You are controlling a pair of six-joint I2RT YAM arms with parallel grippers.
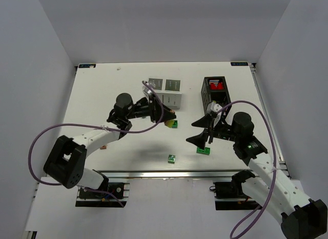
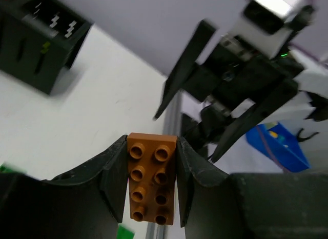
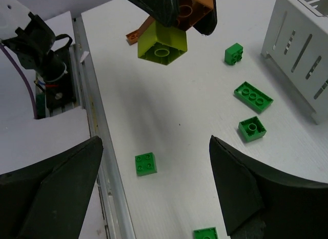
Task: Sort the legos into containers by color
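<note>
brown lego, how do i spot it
Find the white container at the table's far middle. Just in front, the left gripper grips the brown lego. Its green neighbours lie on the table; it is lifted, a yellow-green brick stuck beneath.

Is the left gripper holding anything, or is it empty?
Holding. The left gripper is shut on a brown brick, squeezing its two long sides; the right wrist view shows a yellow-green brick stuck beneath it.
</note>
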